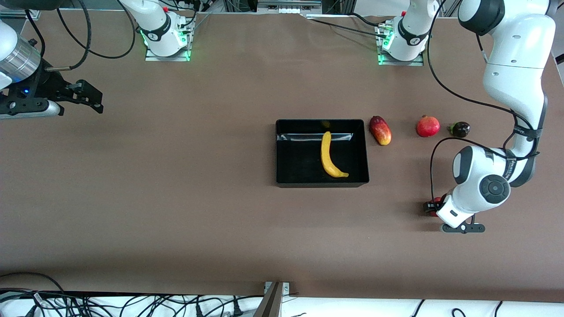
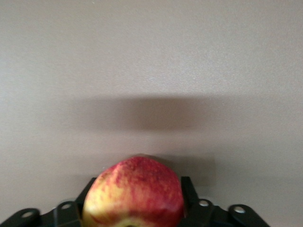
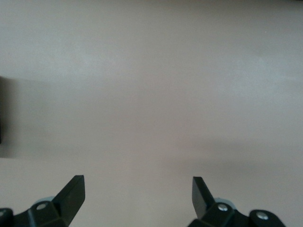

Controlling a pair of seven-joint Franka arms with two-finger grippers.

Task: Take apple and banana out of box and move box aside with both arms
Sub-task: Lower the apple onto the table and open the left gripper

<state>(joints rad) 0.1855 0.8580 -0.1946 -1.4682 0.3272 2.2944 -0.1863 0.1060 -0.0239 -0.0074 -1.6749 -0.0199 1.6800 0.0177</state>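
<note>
The black box (image 1: 321, 183) stands mid-table with the yellow banana (image 1: 328, 156) lying inside it. The red and yellow apple (image 1: 435, 207) rests on the table toward the left arm's end, nearer to the front camera than the box. My left gripper (image 1: 431, 208) is down around this apple; in the left wrist view the apple (image 2: 135, 194) fills the space in the jaws. My right gripper (image 1: 98, 101) waits open and empty above the table at the right arm's end. The right wrist view shows only bare table in front of that gripper (image 3: 138, 189).
A red-yellow mango (image 1: 380, 130) lies beside the box toward the left arm's end. Farther along the same row are a red pomegranate (image 1: 428, 126) and a small dark fruit (image 1: 459, 129). Cables hang along the table's front edge.
</note>
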